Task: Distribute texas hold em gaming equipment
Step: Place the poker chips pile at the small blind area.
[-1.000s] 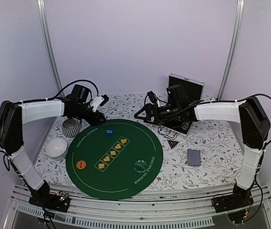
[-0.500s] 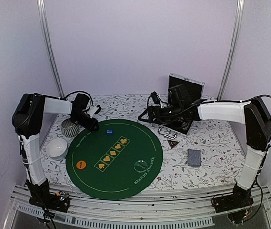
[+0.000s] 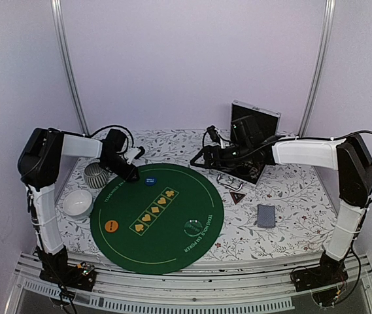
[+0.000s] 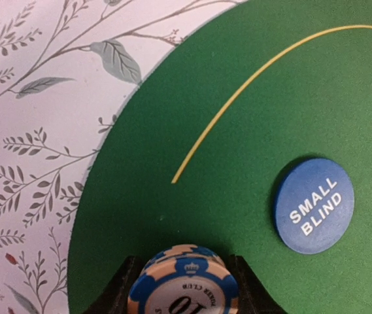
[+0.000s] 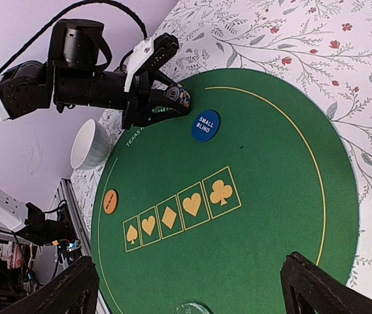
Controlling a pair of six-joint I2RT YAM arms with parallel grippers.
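My left gripper (image 3: 132, 174) is shut on a short stack of orange-and-blue poker chips (image 4: 184, 284), low over the far-left edge of the round green mat (image 3: 172, 245). I cannot tell if the chips touch the mat. They also show in the right wrist view (image 5: 176, 95). The blue "small blind" disc (image 4: 314, 205) lies on the mat just right of them. An orange disc (image 3: 111, 226) and a whitish disc (image 3: 192, 227) lie near the mat's front. A dark triangle (image 3: 237, 196) and a grey-blue card deck (image 3: 265, 215) lie on the cloth to the right. My right gripper (image 5: 192, 291) is open and empty above the mat's far right.
A white bowl (image 3: 78, 203) and a striped cup (image 3: 97, 174) stand left of the mat. An open dark case (image 3: 252, 124) with a metal handle (image 3: 229, 182) sits at the back right, under my right arm.
My left arm folded back and its gripper came down and slightly toward the front, from above the back of the table to the mat's edge by the blue disc. The right arm barely shifted.
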